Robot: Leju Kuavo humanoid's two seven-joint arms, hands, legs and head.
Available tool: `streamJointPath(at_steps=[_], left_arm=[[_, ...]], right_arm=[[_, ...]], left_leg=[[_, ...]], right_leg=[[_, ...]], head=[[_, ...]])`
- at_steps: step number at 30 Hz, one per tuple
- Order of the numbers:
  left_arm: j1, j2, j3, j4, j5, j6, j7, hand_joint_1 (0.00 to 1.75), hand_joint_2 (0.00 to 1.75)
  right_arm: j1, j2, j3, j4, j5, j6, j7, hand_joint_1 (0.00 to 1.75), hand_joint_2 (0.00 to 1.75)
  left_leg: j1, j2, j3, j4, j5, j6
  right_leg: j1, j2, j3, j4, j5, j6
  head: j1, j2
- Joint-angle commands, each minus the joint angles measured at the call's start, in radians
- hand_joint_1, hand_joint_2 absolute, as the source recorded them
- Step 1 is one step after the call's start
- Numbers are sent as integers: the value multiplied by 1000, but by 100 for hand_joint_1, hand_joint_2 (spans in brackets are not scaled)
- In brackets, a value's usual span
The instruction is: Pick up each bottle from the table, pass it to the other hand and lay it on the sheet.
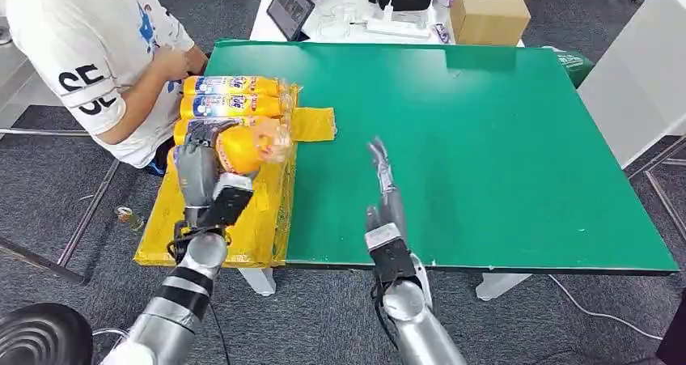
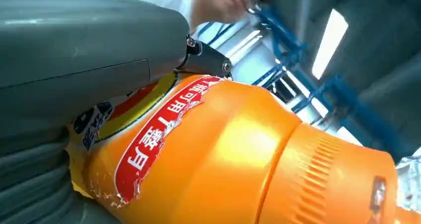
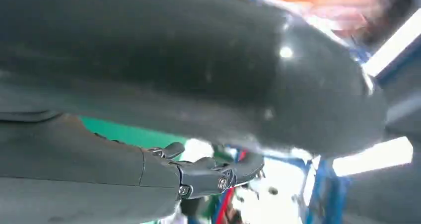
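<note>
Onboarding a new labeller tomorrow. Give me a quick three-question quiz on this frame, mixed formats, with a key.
1. True or false: the robot's left hand grips an orange plastic bottle over the yellow plastic sheet.
2. Multiple choice: the robot's right hand is
A. gripping a bottle
B. holding nothing, fingers extended above the green table top
C. touching the brown cardboard box
3. Fill in: beyond the held bottle, ____ yellow-labelled bottles lie side by side on the sheet, near a person in a white shirt.

Key: 1 true; 2 B; 3 three
</note>
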Motion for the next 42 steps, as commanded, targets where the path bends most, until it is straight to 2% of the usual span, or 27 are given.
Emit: streamJointPath(at_steps=[1,3,6,11,13,15,16,17,18,19,22,29,31,32,34,35,36,41,42], left_arm=[[-205,92,77,532,-294,-14,99,175,175],[-205,116,46,561,-323,-21,99,175,175],[-202,120,46,562,-323,-19,97,175,175],[-194,144,17,572,-360,-31,114,175,175],[-188,148,50,591,-309,-111,86,175,175],[-188,148,50,591,-309,-111,86,175,175],[-188,148,50,591,-309,-111,86,175,175],[-188,148,42,599,-319,-113,94,175,175],[-191,140,73,604,-276,-167,82,175,175],[-193,144,51,610,-307,-158,106,175,175],[-195,132,90,620,-253,-232,99,175,175],[-193,153,20,640,-337,-290,155,175,175],[-193,156,-8,645,-370,-299,177,175,175],[-192,155,-19,648,-383,-308,185,14,175],[-192,155,-23,648,-388,-310,189,14,175],[-192,155,-23,648,-388,-310,189,2,175],[-191,149,-25,649,-389,-324,193,0,175],[-181,128,13,648,-323,-462,153,0,175],[-178,126,20,646,-309,-487,144,0,0]], right_arm=[[13,1,-56,-171,-61,-60,-5,0,0],[11,3,-63,-179,-71,-91,-10,0,0],[10,3,-63,-177,-71,-92,-10,0,0],[0,2,-59,-120,-92,-89,-3,0,0],[10,3,-67,-87,-100,-79,-10,0,0],[10,3,-67,-87,-100,-79,-10,0,0],[10,3,-67,-87,-100,-79,-10,0,0],[8,4,-66,-75,-100,-78,-10,0,0],[2,6,-63,-51,-93,-70,-7,0,0],[-3,7,-61,-35,-91,-64,-4,0,0],[-11,15,-57,14,-87,-52,-1,0,0],[-16,17,-54,39,-80,-26,11,0,0],[-18,20,-56,48,-81,-18,15,0,0],[-18,22,-58,51,-81,-17,15,0,0],[-18,22,-58,53,-81,-16,15,0,0],[-18,22,-58,53,-81,-16,15,0,0],[-19,23,-58,57,-81,-12,17,0,0],[-26,27,-65,75,-81,5,21,0,0],[-27,28,-66,78,-82,8,21,0,0]], left_leg=[[1,3,8,-1,-2,1],[0,1,4,-1,-1,1],[0,1,3,0,-1,1],[1,2,5,0,-2,1],[1,3,3,-1,-1,1],[1,2,3,-1,-1,0],[2,5,9,-2,-3,2],[1,2,2,-1,-1,1],[1,2,5,-1,-2,1],[1,2,3,0,-1,1],[1,3,5,-1,-2,1],[1,3,5,-1,-1,1],[1,5,9,-2,-2,2],[1,3,5,-1,-1,1],[0,2,5,-1,-1,1],[1,4,7,-2,-1,1],[1,4,7,-1,-1,1],[0,2,6,-1,-1,1],[0,3,8,-2,-2,1]], right_leg=[[2,1,7,-1,-2,-5],[1,0,3,0,-1,-3],[1,1,2,0,-1,-2],[2,1,5,-1,-1,-3],[1,2,3,-1,0,-2],[1,1,3,-1,0,-2],[3,2,8,-2,-1,-5],[1,1,2,-1,0,-2],[2,1,5,-1,-1,-4],[2,1,3,-1,0,-2],[2,2,5,-2,-1,-3],[1,2,5,-1,0,-3],[3,3,8,-2,0,-5],[1,2,5,-1,0,-2],[1,2,5,0,0,-2],[1,2,7,-1,0,-3],[1,3,7,-1,0,-3],[1,1,6,-1,0,-2],[1,2,8,-2,-1,-3]], head=[[1,0],[0,0],[0,0],[0,0],[0,0],[0,0],[0,0],[0,0],[0,0],[0,0],[0,0],[0,0],[0,0],[0,0],[0,0],[0,0],[0,0],[0,0],[0,0]])
